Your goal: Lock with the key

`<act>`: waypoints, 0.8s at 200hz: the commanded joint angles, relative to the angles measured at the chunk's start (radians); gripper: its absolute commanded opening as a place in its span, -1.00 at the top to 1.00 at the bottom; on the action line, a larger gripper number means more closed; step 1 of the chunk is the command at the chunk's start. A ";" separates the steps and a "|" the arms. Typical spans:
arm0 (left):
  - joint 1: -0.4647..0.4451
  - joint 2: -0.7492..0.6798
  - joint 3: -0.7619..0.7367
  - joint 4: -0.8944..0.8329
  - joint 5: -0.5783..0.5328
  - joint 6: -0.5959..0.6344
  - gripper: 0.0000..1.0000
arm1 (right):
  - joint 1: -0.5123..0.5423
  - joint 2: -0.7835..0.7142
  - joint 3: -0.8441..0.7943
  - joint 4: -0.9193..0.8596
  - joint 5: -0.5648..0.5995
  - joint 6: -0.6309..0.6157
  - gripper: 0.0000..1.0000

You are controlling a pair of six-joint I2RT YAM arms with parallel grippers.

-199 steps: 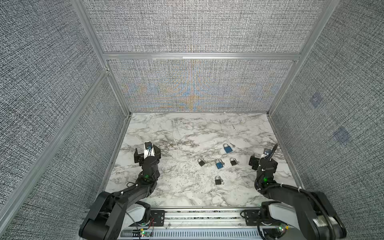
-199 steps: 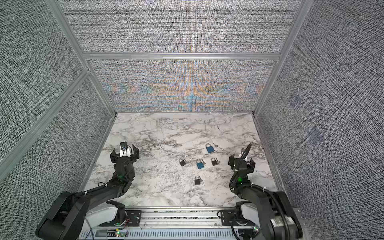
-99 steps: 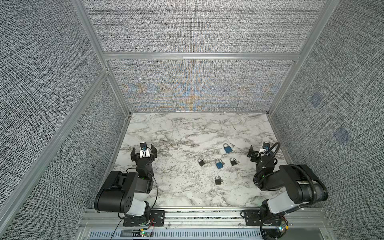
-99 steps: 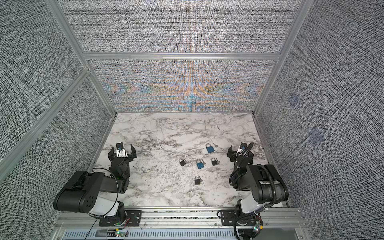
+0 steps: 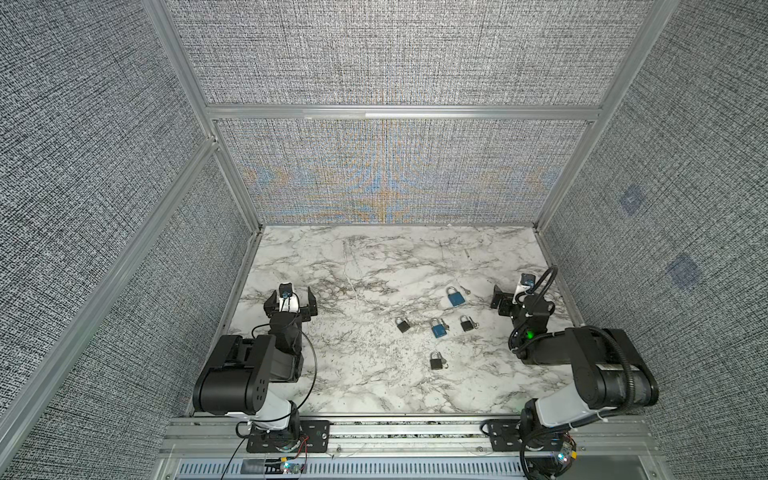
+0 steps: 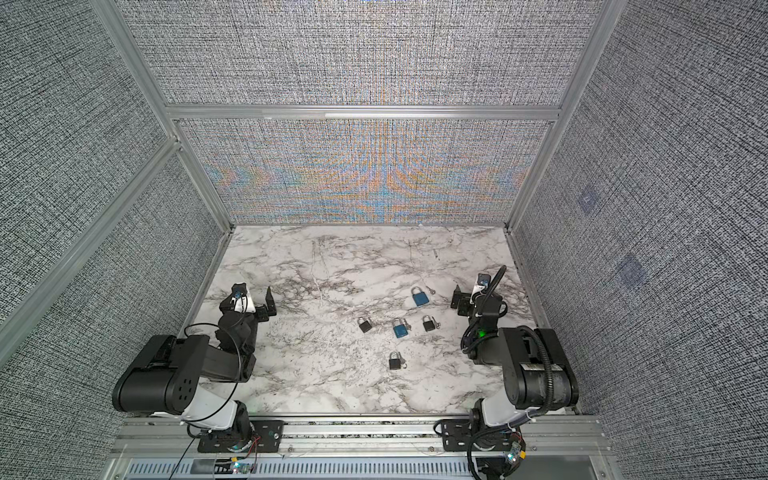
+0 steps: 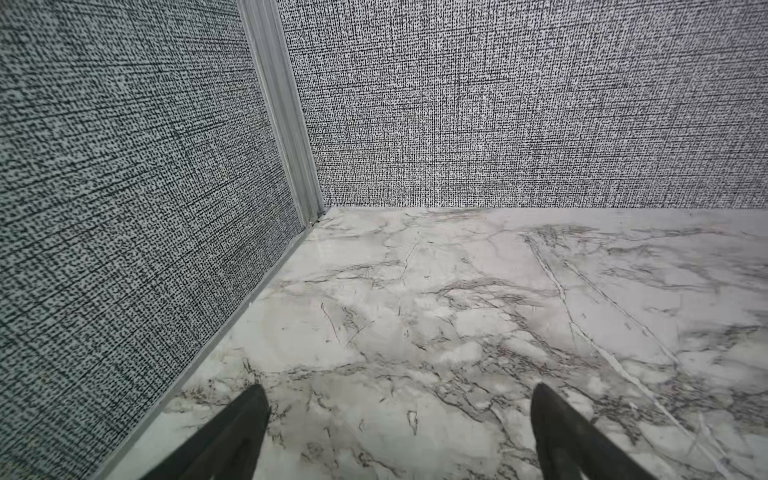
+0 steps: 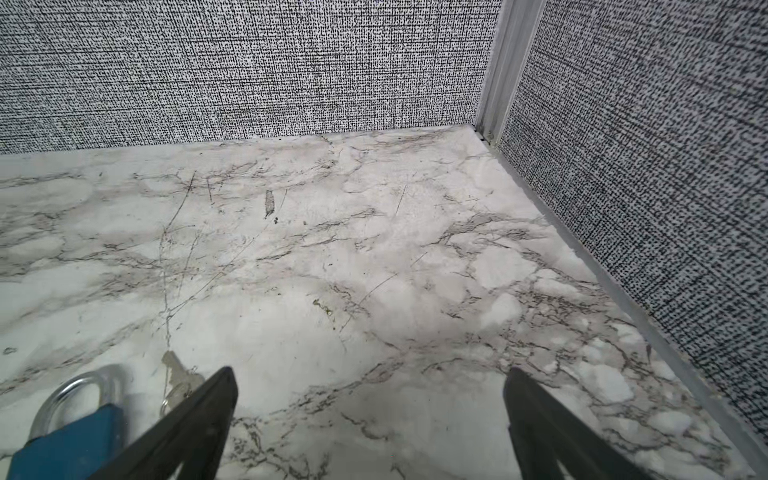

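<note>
1. In a top view, the marble tabletop [image 5: 374, 270] is seen with the left jaws at about 9 o'clock and the right jaws at about 3 o'clock. Both are spread wide and nothing is held in either. The large blue padlock [image 5: 456, 298] lies flat between the centre and the right jaws, apart from them. The key [image 5: 466, 291] lies just beside it at its 1 o'clock. The small blue padlock [image 5: 438, 329] lies at 7 o'clock of the large one.
2. In a top view, the small blue padlock [image 6: 400, 329] is ringed by three others, none touching it. The first black padlock [image 6: 365, 324] lies at its 9 o'clock, the second black padlock [image 6: 429, 323] at its 3 o'clock and the third black padlock [image 6: 395, 362] at its 6 o'clock.
3. In the left wrist view, two dark fingers [image 7: 232, 436] are shown far apart over bare tabletop [image 7: 415, 332], with nothing between them.
4. In the right wrist view, the fingers [image 8: 187, 428] are likewise parted wide and empty. The large blue padlock [image 8: 66, 432] lies just outside one finger. The key [image 8: 178, 380] is partly hidden behind that fingertip. Whether the shackle is latched cannot be told.
</note>
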 commanded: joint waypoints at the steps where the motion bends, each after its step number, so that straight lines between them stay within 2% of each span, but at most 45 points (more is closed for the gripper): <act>1: 0.002 0.001 0.003 0.028 0.013 0.000 -0.99 | 0.002 -0.001 0.003 -0.003 -0.003 0.001 -0.98; 88: 0.002 -0.002 -0.004 0.037 0.019 0.004 -0.98 | 0.002 -0.002 -0.003 0.005 -0.011 -0.009 -0.98; 94: 0.001 -0.006 -0.023 0.066 0.044 0.017 -0.99 | 0.008 -0.004 -0.020 0.029 -0.029 -0.026 -0.98; 111: 0.001 0.002 -0.144 0.306 0.115 0.061 -0.98 | 0.034 -0.005 -0.102 0.186 -0.044 -0.064 -0.98; 128: 0.001 0.074 -0.152 0.418 0.061 0.043 -0.98 | 0.034 0.000 -0.112 0.217 0.038 -0.033 -0.98; 135: 0.002 0.055 -0.134 0.371 0.054 0.043 -0.99 | 0.028 0.002 -0.082 0.168 0.060 -0.013 -0.98; 150: 0.002 -0.032 -0.035 0.043 0.024 0.022 -0.99 | 0.025 -0.001 0.004 -0.004 0.061 -0.007 -0.98; 160: 0.002 -0.068 0.014 -0.097 0.010 -0.013 -0.99 | 0.024 -0.009 -0.006 0.001 0.031 -0.015 -0.98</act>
